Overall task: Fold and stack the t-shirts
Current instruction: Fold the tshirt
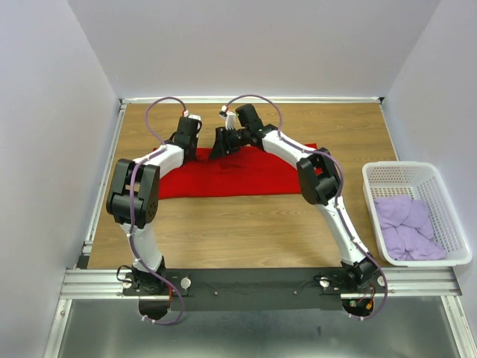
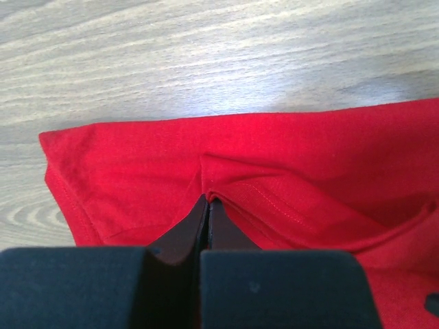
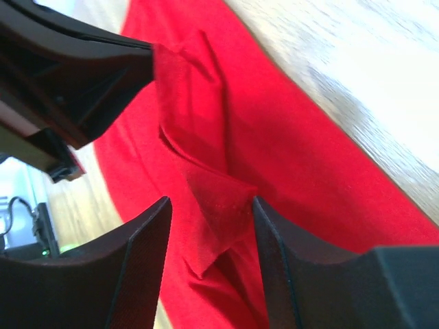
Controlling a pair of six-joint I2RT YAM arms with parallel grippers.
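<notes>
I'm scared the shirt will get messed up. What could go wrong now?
The left gripper pinches only a thin ridge of the red t-shirt, so the cloth might slip out when lifted. The right gripper is open around a loose fold; if it closes badly, it may bunch the cloth crookedly.

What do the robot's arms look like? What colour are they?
The left arm and right arm are smooth white tubes with chunky black joints. A thin lilac cable loops along each. The left gripper and right gripper each end in two black wedge-shaped fingers.
</notes>
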